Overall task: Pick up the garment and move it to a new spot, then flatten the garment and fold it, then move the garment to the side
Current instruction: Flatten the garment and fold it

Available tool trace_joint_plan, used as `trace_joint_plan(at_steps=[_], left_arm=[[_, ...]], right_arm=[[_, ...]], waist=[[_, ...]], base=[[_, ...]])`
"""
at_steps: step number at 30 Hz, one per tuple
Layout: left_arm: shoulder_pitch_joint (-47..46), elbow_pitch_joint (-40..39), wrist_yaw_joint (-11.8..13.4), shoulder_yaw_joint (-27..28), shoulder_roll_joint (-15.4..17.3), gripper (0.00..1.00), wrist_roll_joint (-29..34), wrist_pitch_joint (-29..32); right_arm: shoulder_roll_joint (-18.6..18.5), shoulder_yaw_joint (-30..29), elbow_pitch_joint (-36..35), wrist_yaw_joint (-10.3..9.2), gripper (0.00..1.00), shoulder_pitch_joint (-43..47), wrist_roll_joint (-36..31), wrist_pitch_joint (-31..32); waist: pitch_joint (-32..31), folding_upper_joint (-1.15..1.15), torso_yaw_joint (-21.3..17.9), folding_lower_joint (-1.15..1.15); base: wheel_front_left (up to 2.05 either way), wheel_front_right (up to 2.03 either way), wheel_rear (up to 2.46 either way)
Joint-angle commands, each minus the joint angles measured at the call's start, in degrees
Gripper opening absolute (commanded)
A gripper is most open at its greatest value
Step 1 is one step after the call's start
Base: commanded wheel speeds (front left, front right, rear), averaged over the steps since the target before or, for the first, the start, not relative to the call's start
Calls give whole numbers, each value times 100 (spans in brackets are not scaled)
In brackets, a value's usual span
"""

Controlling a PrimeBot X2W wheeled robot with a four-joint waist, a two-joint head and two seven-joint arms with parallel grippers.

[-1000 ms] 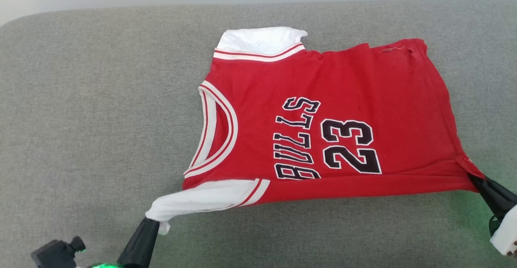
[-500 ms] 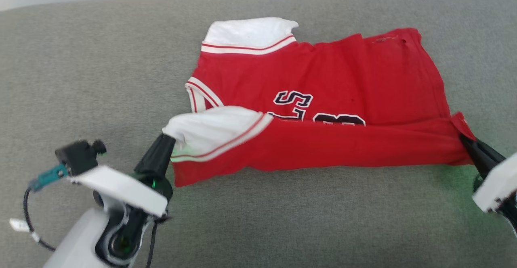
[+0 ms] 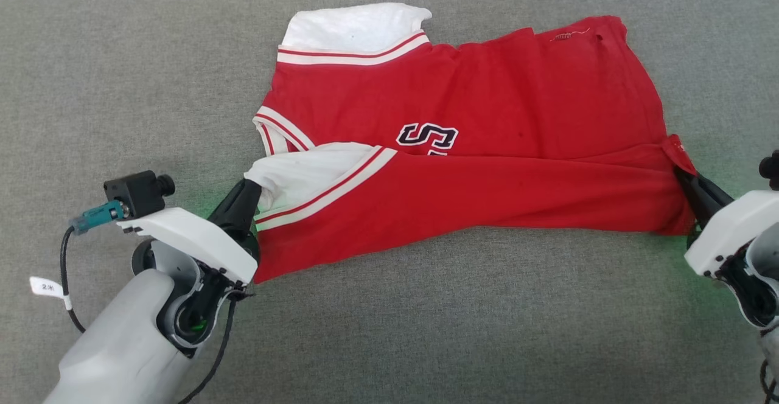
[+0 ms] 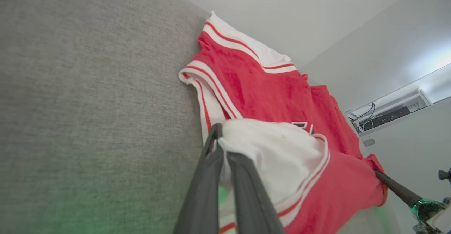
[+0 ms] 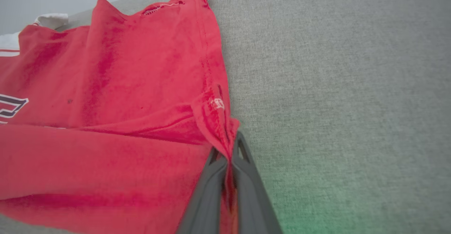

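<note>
1 garment (image 3: 517, 100), 1 left gripper (image 3: 248, 188), 1 right gripper (image 3: 683, 179), both pinching it

Bright, even white light with hardly any shadow; a faint green glow tints the grey cushion (image 3: 389, 331) at 9 and 3 o'clock in the sharp head view, at 7 o'clock in the left wrist view, where glare whitens 2 o'clock, and at 5 o'clock in the right wrist view.

Head view overhead; both wrist views low beside garment (image 3: 487, 100)
</note>
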Motion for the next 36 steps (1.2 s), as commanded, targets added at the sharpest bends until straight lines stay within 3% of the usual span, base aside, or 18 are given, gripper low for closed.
trace_joint_plan(at_steps=[1, 3, 6, 8, 9, 10, 15, 21, 23, 29, 33, 36], left_arm=[[-108, 64, 16, -34, 45, 0, 2, -44], [-216, 230, 15, -200, 71, 1, 38, -67], [-360, 446, 15, -493, 80, 38, 125, -76], [-479, 579, 15, -706, 128, 100, 257, -91], [-534, 615, 15, -792, 148, 100, 306, -113], [-589, 633, 15, -869, 194, 100, 316, -125], [-930, 377, 15, -1245, 687, 100, 554, 24], [-1256, -385, 123, -1620, 1353, 100, 606, 1210], [-1213, -981, 421, -1772, 1685, 100, 595, 1869], [-1036, -2084, 1181, -1862, 2268, 100, 526, 2682], [-976, -2665, 1488, -1922, 2586, 100, 447, 3091], [-1029, -2821, 1717, -2062, 2819, 100, 722, 3356]], right_arm=[[17, 27, 53, -27, 0, -73, 28, -71], [44, 119, 203, -27, 0, -143, 57, -174], [49, 264, 423, -27, 3, -232, 51, -314], [68, 373, 537, -21, 29, -246, 80, -377], [74, 419, 593, -21, 44, -242, 107, -409], [68, 454, 636, -21, 100, -253, 120, -419], [-72, 560, 641, -21, 100, -179, 207, -656], [-202, 438, 465, -16, 100, 175, 423, -880], [-241, 403, 338, -16, 100, 343, 434, -912], [-178, 363, 22, -16, 100, 439, 323, -887], [-121, 316, -155, -16, 100, 467, 234, -836], [-60, 261, -265, -16, 100, 492, 190, -810]], waist=[[3, 0, -1, 0], [-1, 0, 7, 0], [-53, 0, 41, 0], [-111, 0, 64, 0], [-147, 0, 74, 0], [-179, 0, 78, 0], [-344, 0, 104, 0], [-525, 0, 158, 0], [-546, 0, 127, 0], [-539, 0, -16, 0], [-521, 0, -90, 0], [-504, 0, -128, 0]], base=[[0, 0, 0], [0, 0, 0], [0, 0, 0], [0, 0, 0], [0, 0, 0], [0, 0, 0], [0, 0, 0], [0, 0, 0], [0, 0, 0], [0, 0, 0], [0, 0, 0], [0, 0, 0]])
